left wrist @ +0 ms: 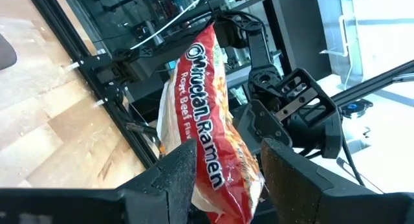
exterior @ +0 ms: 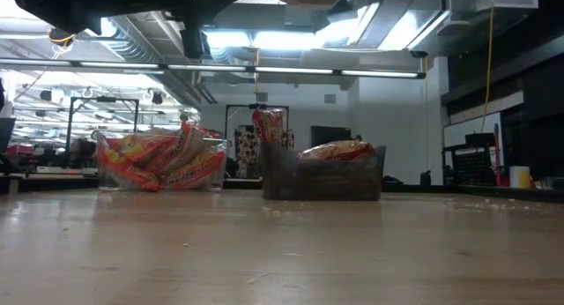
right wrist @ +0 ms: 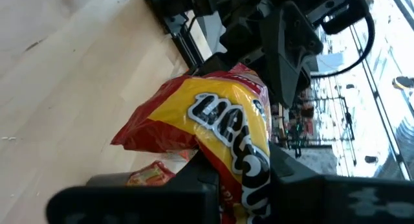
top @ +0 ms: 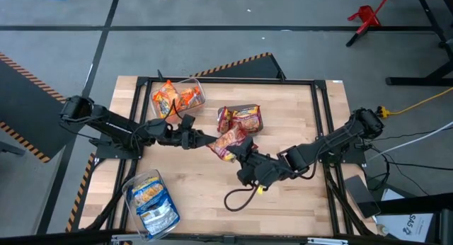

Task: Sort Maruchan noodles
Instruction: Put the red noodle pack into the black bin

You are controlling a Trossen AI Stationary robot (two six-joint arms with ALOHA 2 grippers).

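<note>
Wooden table [top: 297, 117] carries two clear bins and a dark one. Far-left bin [top: 190, 83] holds orange packets [top: 170, 98]; centre bin [top: 256, 110] holds red packets [top: 239, 117]; near-left bin [top: 139, 180] holds blue-and-white packets [top: 152, 202].

Both arms reach toward table centre, meeting just on the near side of the centre bin.

Left end effector [top: 209, 140]: fingers [left wrist: 184, 169] part open around one end of a red Roast Beef packet [left wrist: 208, 120]; packet is lifted clear of the table.

Right end effector [top: 241, 153]: fingers closed on the same red packet [right wrist: 226, 123] from the other end. In the high view the packet [top: 228, 142] spans between the two end effectors.

Low view: orange-packet bin [exterior: 163, 164] at left, red-packet bin [exterior: 324, 171] at right, one red packet [exterior: 269, 127] standing upright in the latter.

Loose black cable [top: 241, 197] loops from the right arm above the table.
</note>
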